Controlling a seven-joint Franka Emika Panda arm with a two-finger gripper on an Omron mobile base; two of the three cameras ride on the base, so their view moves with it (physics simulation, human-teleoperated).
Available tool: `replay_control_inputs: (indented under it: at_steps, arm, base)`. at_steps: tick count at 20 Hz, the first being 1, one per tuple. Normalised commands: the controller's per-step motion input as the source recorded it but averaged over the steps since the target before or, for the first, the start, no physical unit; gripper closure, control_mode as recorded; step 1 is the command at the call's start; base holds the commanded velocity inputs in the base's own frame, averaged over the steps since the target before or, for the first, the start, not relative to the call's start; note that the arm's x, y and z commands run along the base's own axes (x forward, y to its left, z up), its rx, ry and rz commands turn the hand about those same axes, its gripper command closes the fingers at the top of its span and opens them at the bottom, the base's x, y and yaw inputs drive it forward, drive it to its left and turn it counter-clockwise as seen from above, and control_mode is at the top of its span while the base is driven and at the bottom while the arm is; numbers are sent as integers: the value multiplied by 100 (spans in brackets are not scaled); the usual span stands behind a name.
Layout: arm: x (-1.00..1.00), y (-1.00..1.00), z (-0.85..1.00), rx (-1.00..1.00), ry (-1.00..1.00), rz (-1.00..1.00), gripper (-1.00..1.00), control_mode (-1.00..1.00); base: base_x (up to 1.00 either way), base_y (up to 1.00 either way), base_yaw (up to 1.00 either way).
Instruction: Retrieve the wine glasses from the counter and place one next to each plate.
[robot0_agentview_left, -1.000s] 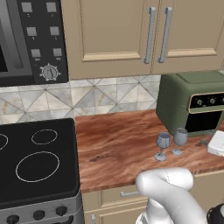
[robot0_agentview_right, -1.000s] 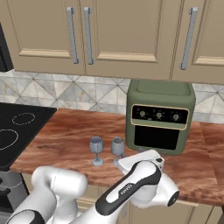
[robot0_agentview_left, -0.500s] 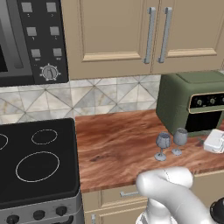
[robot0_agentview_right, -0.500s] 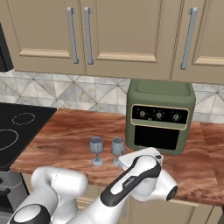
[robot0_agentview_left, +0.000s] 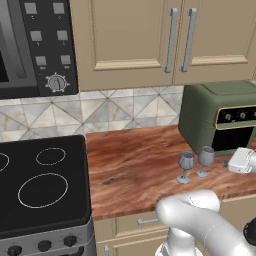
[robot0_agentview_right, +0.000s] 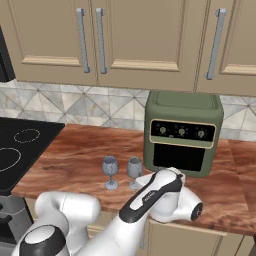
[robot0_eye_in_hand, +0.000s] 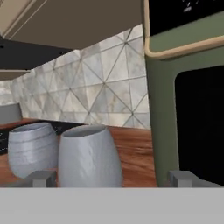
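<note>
Counts of things on view. Two wine glasses, one (robot0_agentview_left: 186, 166) to the left of the other (robot0_agentview_left: 205, 161), stand on one wooden counter (robot0_agentview_left: 135, 165). One green toaster oven (robot0_agentview_right: 183, 131) sits behind them. One black cooktop (robot0_agentview_left: 40, 186) carries three visible burner rings. One microwave (robot0_agentview_left: 35, 45) hangs above. Three upper cabinet handles show in the right base view.

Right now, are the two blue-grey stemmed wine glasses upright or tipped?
Upright: both blue-grey stemmed wine glasses stand on their round feet on the reddish wood counter, bowls up.
</note>
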Motion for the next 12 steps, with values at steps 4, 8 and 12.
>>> replay_control_inputs:
  at_steps: [4, 8, 12]
  arm:
    - [10, 1, -26, -11, 12, 4, -100, -100]
    - [0, 0, -7, -1, 7, 28, -100, -100]
    - [0, 0, 0, 0, 6, 39, -100, -100]
  base:
    - [0, 0, 0]
    - [0, 0, 0]
    - [0, 0, 0]
